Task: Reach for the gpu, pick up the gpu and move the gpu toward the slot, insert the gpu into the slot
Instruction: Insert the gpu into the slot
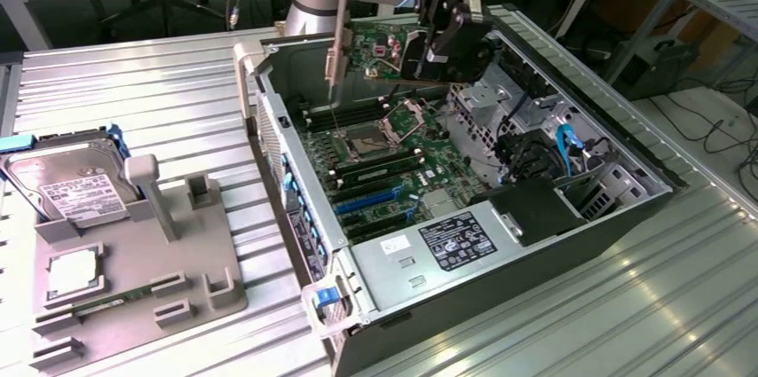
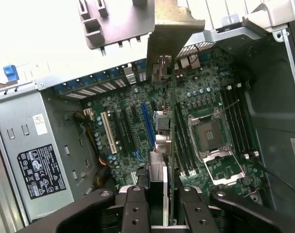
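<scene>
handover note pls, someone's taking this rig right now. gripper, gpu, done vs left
Gripper: shut on the gpu, holding it in the air.
Gpu: lifted over the open computer case, above the motherboard, metal bracket toward the exterior view's left. In the wrist view it is edge-on between the fingers, above the board's memory slots.
Done: reach and pick up; the card is carried over the case.
Left: it is not seated in a slot yet.
Elsewhere: hard drive sits in the grey holder beside the case.

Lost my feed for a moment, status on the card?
Gripper shut on the gpu. Card held up above the open computer case, not seated in a slot. Nothing visible blocking the motherboard below.
</scene>
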### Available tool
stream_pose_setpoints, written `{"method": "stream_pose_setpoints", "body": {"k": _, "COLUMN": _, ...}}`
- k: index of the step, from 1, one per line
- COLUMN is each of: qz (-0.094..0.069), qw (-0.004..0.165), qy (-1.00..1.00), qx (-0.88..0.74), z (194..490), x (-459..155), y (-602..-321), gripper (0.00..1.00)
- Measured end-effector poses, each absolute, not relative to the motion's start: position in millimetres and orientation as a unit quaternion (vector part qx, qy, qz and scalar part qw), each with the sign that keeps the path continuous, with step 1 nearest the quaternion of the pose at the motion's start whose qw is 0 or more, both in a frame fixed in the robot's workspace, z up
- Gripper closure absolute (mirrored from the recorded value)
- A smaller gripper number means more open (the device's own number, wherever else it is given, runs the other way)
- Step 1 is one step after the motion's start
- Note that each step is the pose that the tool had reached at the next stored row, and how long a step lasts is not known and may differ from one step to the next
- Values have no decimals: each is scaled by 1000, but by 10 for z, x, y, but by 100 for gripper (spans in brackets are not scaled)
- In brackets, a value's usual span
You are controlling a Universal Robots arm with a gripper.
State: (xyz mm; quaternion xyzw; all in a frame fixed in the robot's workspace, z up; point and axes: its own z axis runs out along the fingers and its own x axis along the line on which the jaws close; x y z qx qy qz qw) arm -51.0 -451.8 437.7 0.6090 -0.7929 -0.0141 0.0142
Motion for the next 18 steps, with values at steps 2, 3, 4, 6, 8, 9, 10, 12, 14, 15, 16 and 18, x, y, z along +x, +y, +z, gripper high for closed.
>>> {"method": "stream_pose_setpoints", "body": {"k": 2, "qz": -14, "qw": 14, "qy": -785, "qx": 620, "z": 4377, "x": -511, "y": -4518, "gripper": 72}}
{"method": "stream_pose_setpoints", "body": {"k": 3, "qz": -14, "qw": 14, "qy": -780, "qx": 625, "z": 4377, "x": -511, "y": -4518, "gripper": 72}}
{"method": "stream_pose_setpoints", "body": {"k": 4, "qz": -14, "qw": 15, "qy": -775, "qx": 632, "z": 4377, "x": -510, "y": -4518, "gripper": 72}}
{"method": "stream_pose_setpoints", "body": {"k": 6, "qz": -13, "qw": 15, "qy": -763, "qx": 646, "z": 4377, "x": -510, "y": -4518, "gripper": 72}}
{"method": "stream_pose_setpoints", "body": {"k": 8, "qz": -13, "qw": 15, "qy": -748, "qx": 663, "z": 4377, "x": -511, "y": -4518, "gripper": 72}}
{"method": "stream_pose_setpoints", "body": {"k": 9, "qz": -13, "qw": 15, "qy": -741, "qx": 671, "z": 4377, "x": -510, "y": -4518, "gripper": 72}}
{"method": "stream_pose_setpoints", "body": {"k": 10, "qz": -13, "qw": 15, "qy": -733, "qx": 680, "z": 4377, "x": -511, "y": -4518, "gripper": 72}}
{"method": "stream_pose_setpoints", "body": {"k": 12, "qz": -12, "qw": 16, "qy": -715, "qx": 699, "z": 4377, "x": -510, "y": -4518, "gripper": 72}}
{"method": "stream_pose_setpoints", "body": {"k": 14, "qz": -12, "qw": 16, "qy": -704, "qx": 710, "z": 4377, "x": -510, "y": -4518, "gripper": 72}}
{"method": "stream_pose_setpoints", "body": {"k": 15, "qz": -12, "qw": 16, "qy": -700, "qx": 714, "z": 4377, "x": -510, "y": -4518, "gripper": 72}}
{"method": "stream_pose_setpoints", "body": {"k": 16, "qz": -12, "qw": 16, "qy": -693, "qx": 721, "z": 4377, "x": -510, "y": -4518, "gripper": 72}}
{"method": "stream_pose_setpoints", "body": {"k": 18, "qz": -12, "qw": 16, "qy": -682, "qx": 731, "z": 4377, "x": -510, "y": -4518, "gripper": 72}}
